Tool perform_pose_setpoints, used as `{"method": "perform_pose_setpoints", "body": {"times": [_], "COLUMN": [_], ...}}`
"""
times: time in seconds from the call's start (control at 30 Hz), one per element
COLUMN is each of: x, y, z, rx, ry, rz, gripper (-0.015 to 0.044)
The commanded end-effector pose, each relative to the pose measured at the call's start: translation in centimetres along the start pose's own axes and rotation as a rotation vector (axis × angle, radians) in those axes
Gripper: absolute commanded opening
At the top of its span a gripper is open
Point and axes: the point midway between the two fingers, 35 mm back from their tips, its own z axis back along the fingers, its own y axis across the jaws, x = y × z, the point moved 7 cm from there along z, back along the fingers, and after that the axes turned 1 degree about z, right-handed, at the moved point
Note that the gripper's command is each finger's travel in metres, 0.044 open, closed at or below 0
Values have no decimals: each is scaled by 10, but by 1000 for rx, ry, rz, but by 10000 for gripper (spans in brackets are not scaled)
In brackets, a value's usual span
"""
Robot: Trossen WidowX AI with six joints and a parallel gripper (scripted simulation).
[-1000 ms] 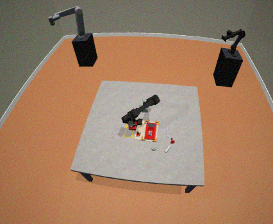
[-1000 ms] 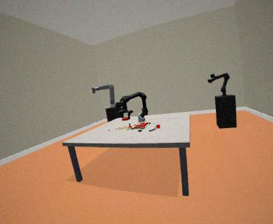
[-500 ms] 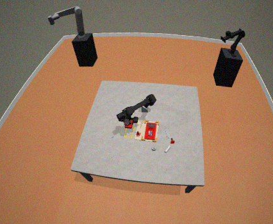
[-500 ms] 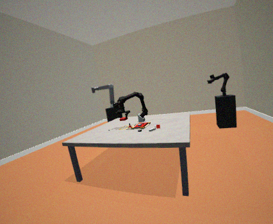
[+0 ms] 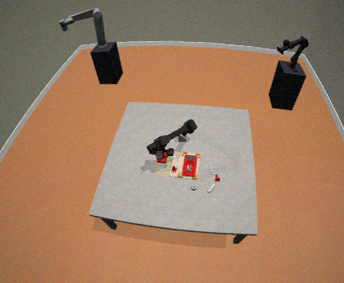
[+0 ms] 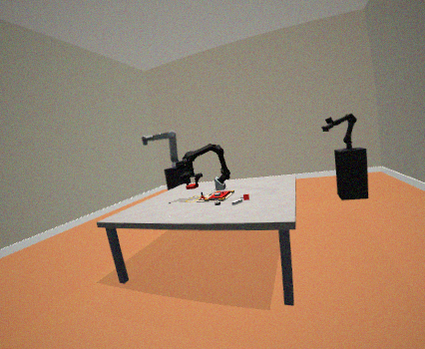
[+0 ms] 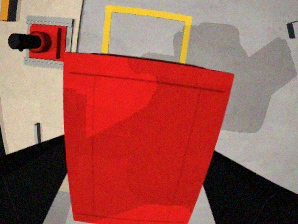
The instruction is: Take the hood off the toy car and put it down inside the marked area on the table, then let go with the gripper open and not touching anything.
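The red hood (image 5: 161, 159) (image 6: 192, 186) (image 7: 145, 125) is held in the air, to the left of the car in the top view. My gripper (image 5: 162, 154) (image 6: 193, 182) (image 7: 139, 148) is shut on it, with a black finger at each side in the wrist view. The marked area, a yellow outline (image 5: 161, 173) (image 7: 148, 12), lies on the table; the hood covers its near part in the wrist view and its upper part in the top view. The red toy car (image 5: 195, 166) (image 6: 220, 195) sits between orange corner brackets on a cream board. The hood's height above the table is hard to judge.
A red block with a black knob (image 5: 174, 169) (image 7: 47, 42) stands on the board between car and outline. A small ring (image 5: 194, 186), a white bar (image 5: 211, 187) (image 6: 237, 201) and a red cube (image 5: 217, 179) (image 6: 246, 197) lie on the table near the car.
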Motion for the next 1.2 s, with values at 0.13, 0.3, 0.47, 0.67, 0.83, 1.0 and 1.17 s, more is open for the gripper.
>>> {"method": "perform_pose_setpoints", "body": {"times": [0.13,0.3,0.47,0.67,0.83,1.0,1.17], "x": [0,0,0,0,0,0,0], "y": [0,0,0,-1,-1,-1,-1], "z": [-7,-10,-13,-17,-21,-24,-27], "rx": [5,5,5,5,5,5,5], "ry": [0,0,0,0,-1,-1,-1], "rz": [-8,-8,-8,-8,-8,-8,-8], "gripper": [0,0,0,0,0,0,0]}}
